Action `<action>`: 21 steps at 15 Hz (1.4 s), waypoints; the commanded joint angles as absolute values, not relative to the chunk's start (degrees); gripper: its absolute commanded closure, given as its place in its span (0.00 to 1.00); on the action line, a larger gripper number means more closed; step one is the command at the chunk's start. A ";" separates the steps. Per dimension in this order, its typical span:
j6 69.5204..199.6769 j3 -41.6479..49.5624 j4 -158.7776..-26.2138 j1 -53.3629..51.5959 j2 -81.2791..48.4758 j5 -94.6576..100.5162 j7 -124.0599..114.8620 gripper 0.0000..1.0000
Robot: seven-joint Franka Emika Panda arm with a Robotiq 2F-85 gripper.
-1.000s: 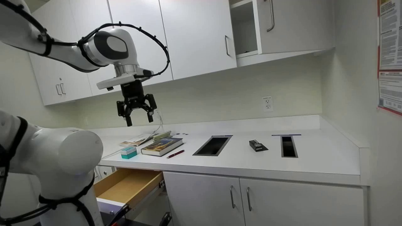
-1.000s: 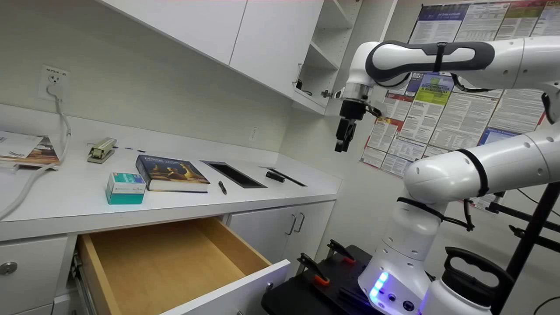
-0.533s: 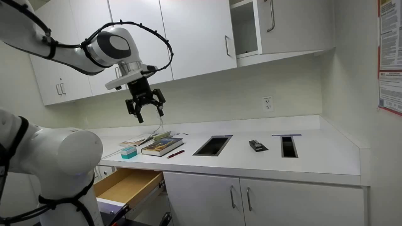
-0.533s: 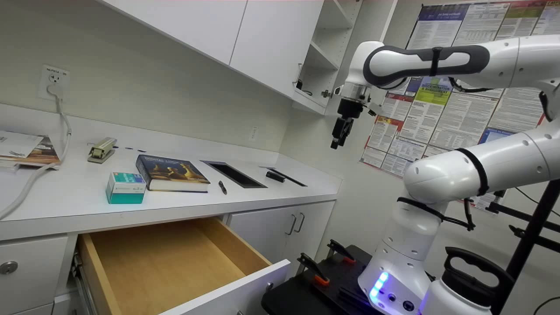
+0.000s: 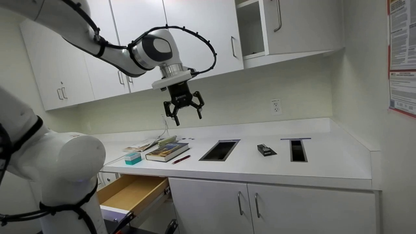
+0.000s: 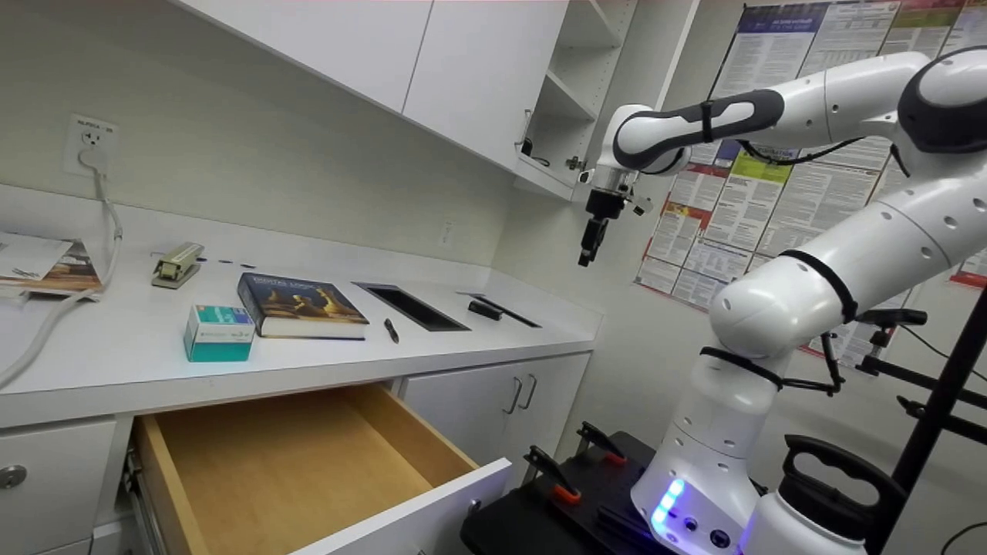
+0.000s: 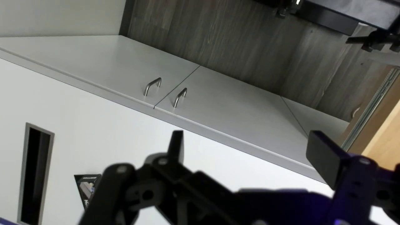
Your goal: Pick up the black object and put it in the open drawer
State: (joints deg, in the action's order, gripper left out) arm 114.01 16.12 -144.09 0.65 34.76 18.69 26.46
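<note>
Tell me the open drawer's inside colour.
Light tan; the open drawer shows best in an exterior view.

The book (image 6: pixel 304 304) reads "DIGITAL LOGIC"; wall posters (image 6: pixel 786 208) too blurred.

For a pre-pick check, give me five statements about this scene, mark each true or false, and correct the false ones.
1. The end effector is open and holds nothing. True.
2. The black object lies between the larger black rectangle and the smaller black rectangle. True.
3. The end effector is touching the black object. False: it hangs apart, higher up.
4. The open drawer sticks out below the counter. True.
5. The open drawer is white inside. False: its inside is tan.
</note>
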 commanded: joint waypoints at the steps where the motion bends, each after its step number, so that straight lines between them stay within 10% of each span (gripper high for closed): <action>1: 114.11 14.73 -144.13 2.06 34.61 17.86 27.14 0.00; 21: 131.82 15.64 -113.58 10.12 -8.71 5.70 36.05 0.00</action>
State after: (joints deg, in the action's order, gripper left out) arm 131.92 18.61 -113.50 7.32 -9.02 4.98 36.59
